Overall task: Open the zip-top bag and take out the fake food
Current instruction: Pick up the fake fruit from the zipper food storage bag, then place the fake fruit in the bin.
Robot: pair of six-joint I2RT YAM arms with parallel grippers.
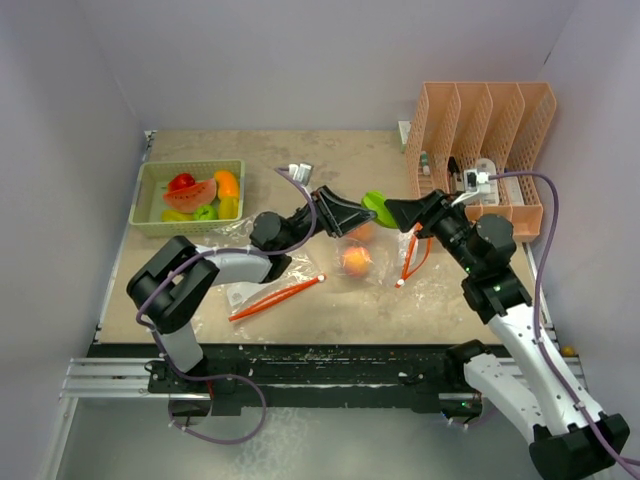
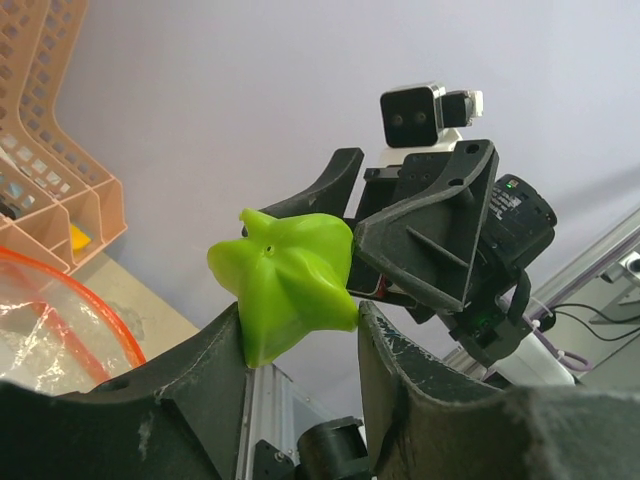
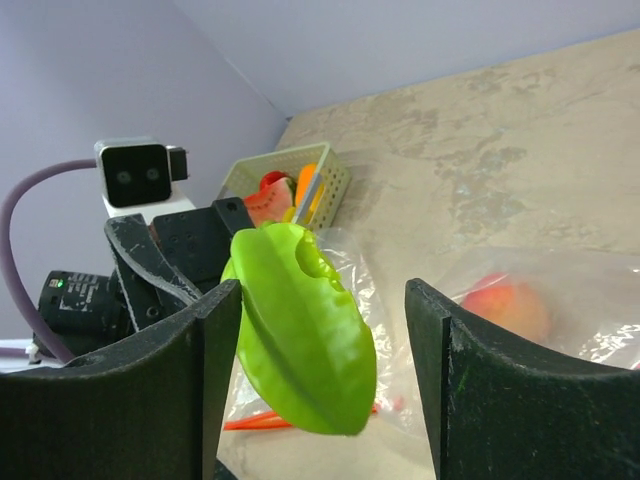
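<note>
Right wrist: starfruit (image 3: 300, 330) near-upright (top leftward)

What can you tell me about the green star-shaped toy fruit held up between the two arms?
The green star fruit is glossy, lime-coloured plastic with lengthwise ridges and a small notch at one end. It is held in the air high above the clear bag. The left hand appears to pinch it between its fingers. The right hand stands open around it, with a visible gap to one finger.
</note>
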